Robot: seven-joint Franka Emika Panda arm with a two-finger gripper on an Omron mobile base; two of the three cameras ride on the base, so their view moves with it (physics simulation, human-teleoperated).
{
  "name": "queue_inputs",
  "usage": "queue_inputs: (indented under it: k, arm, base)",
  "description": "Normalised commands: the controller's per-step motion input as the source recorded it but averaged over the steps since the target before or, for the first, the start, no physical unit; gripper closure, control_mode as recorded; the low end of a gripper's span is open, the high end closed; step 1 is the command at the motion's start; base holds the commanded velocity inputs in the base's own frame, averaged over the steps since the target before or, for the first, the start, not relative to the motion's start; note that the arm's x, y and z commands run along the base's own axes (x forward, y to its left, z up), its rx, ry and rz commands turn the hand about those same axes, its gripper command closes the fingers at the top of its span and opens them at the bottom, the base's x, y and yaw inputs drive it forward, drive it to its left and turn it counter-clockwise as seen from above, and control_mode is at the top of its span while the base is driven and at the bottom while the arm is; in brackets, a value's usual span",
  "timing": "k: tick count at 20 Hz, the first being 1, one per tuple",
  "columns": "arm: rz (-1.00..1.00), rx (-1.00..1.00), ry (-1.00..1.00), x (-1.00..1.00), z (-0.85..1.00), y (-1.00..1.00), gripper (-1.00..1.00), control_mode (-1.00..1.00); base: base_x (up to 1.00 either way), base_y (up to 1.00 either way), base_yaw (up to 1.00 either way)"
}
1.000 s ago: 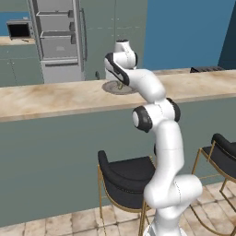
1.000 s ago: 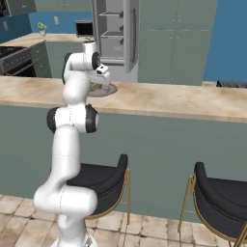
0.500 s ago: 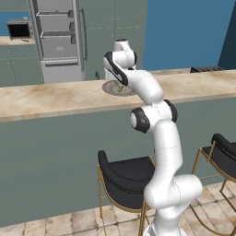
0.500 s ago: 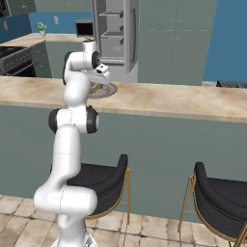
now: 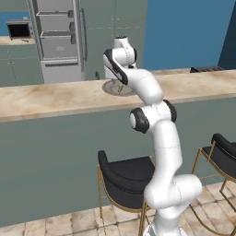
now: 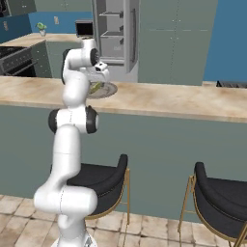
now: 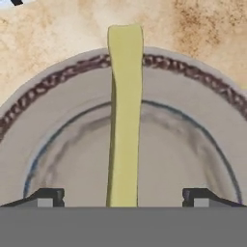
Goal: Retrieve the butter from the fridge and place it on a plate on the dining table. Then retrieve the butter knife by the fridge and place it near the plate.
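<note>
My gripper (image 7: 123,197) has just spread wide, fingertips well apart either side of the butter (image 7: 125,116); it lies across the plate (image 7: 193,101) near the dining table's (image 5: 46,99) far edge.

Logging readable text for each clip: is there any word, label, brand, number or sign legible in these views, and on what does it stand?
None: no readable text in any view.
The fridge, the plate, the butter and the dining table carry no lettering.
The toaster oven shows a dark window, no legible markings.
The dark rim pattern on the plate is decoration, not writing.
</note>
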Motion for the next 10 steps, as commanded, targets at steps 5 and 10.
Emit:
queue_inputs:
  k: [5,10]
  arm:
    - [0.02,0.0,-0.16,-0.88,0.13,0.0,-1.0,-1.0]
    - [0.11,0.0,-0.21,-1.0,-0.03,0.0,-1.0,-1.0]
  base:
    - [0.0,0.0,0.0]
    - [0.0,0.0,0.0]
